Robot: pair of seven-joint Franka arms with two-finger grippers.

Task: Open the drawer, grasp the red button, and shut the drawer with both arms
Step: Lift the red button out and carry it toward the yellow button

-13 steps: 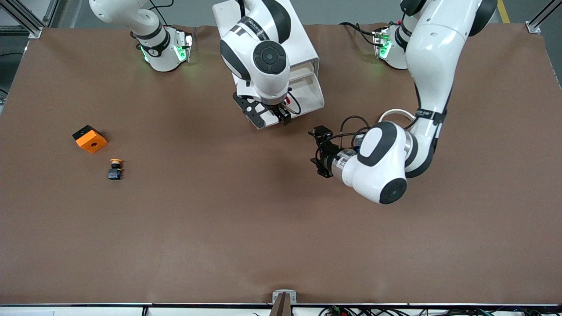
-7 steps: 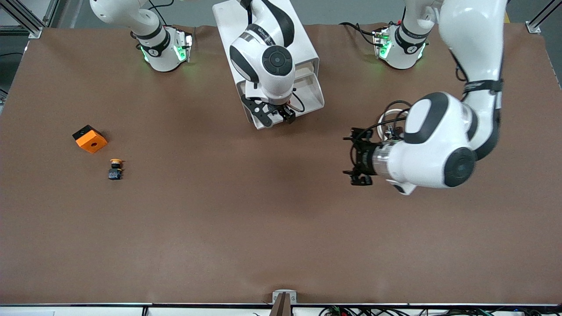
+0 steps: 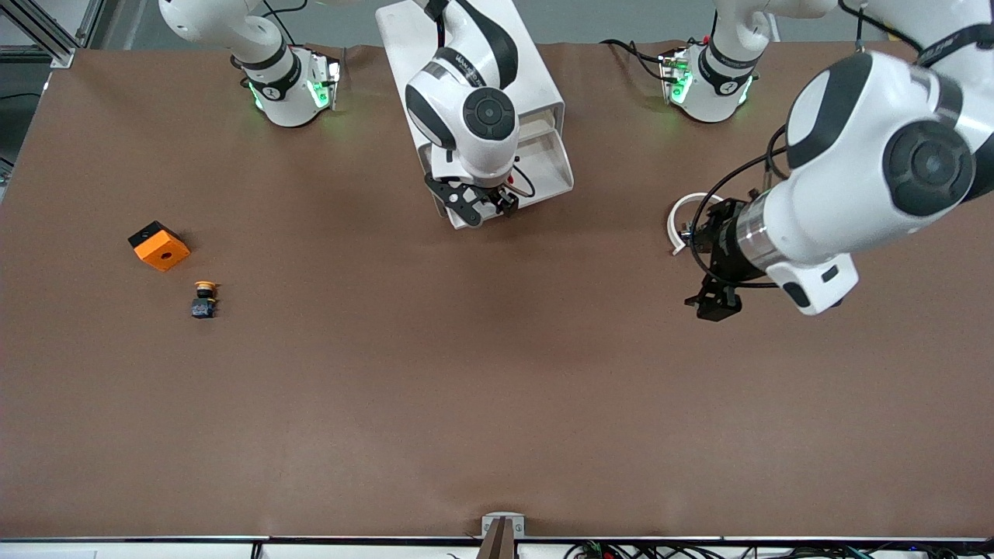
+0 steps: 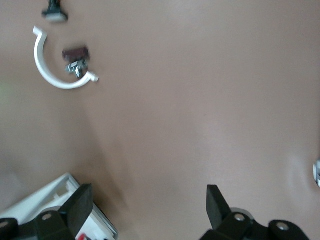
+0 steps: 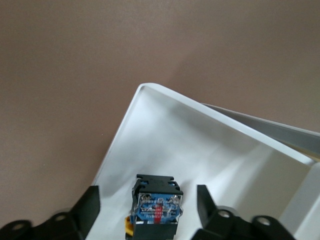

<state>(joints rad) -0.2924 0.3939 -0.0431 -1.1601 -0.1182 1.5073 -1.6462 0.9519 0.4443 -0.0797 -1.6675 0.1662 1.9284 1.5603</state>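
Right gripper sits inside the open drawer of the white cabinet at the desk's base-side edge, mid-length. Its fingers are apart, straddling the button on the drawer floor without touching it (only the black-and-blue body shows, cap hidden). Left gripper hangs over bare desk toward the left arm's end, fingers wide open and holding nothing, near a white ring clip. An orange cube and a yellow-capped button sit toward the right arm's end.
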